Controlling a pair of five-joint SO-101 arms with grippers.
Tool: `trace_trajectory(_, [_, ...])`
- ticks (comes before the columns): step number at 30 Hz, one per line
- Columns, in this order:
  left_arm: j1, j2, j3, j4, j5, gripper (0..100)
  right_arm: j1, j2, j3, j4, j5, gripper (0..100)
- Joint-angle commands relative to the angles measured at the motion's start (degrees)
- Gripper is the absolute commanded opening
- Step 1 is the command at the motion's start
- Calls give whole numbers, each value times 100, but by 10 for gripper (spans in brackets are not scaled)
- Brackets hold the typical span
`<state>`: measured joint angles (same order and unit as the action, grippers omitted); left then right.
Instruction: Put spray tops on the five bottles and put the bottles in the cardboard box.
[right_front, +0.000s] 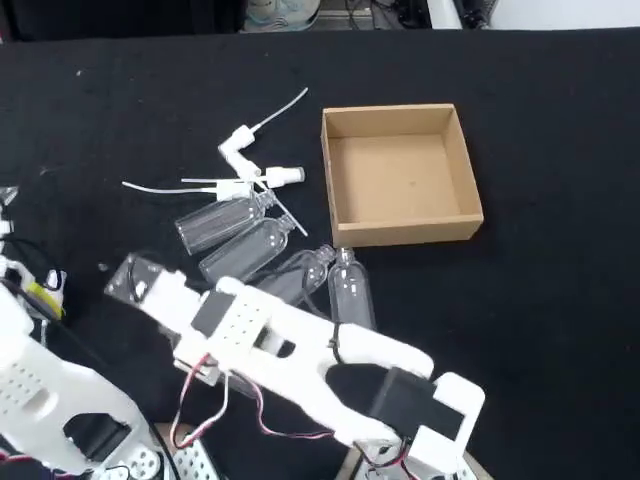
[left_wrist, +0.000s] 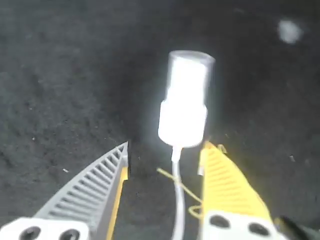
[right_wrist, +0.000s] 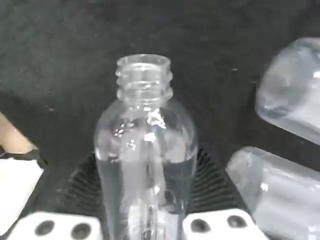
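The box (right_front: 410, 232) stands open-topped on the black counter (right_front: 540, 300). Everything else lies to its left or off its near side, as the high view shows it.

The right pincer (right_wrist: 147, 187) is closed on a clear bottle (right_wrist: 145, 145). Its black fingers (right_wrist: 80, 187) press the body from both sides, and the open, threaded neck points away from the wrist. In the high view this pincer sits well off the box's near-left corner, farther from the box than any loose bottle. Its white arm (right_front: 330, 360) runs back past the box's near side.

Four more bottles (right_front: 220, 222) lie on their sides in a loose row. The row starts just off the box's near-left corner and runs away to the left. The bottle closest to the box lies with its neck up against the near wall. The others lie side by side with their necks turned toward the box.

A small cluster of white tops (right_front: 240, 150) lies beside the box's left wall, beyond the bottle row, with thin dip tubes trailing outward in several directions.

The left pincer (left_wrist: 165, 150) is open, one grey and one yellow finger spread apart. Another top (left_wrist: 183, 100) sits just past the fingertips, and its tube (left_wrist: 178, 200) runs back through the gap, nearer the yellow finger. I cannot tell whether that finger touches the tube, nor how far this top lies from the box.
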<state>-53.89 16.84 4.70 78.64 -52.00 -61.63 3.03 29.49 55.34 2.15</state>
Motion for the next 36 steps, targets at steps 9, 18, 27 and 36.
trace_trajectory(9, [989, -185, -1174, 800, 211, 226, -79, -374, 154, -492, -185, 15])
trace_trajectory(18, [998, -185, -198, -334, 422, 227, -79, -374, 154, -492, -229, 15])
trace_trajectory(27, [848, -185, 171, -387, 378, 227, -70, -426, 171, -501, -229, 15])
trace_trajectory(36, [840, -255, 954, -932, 422, 23, -35, -963, 312, -501, -229, 15])
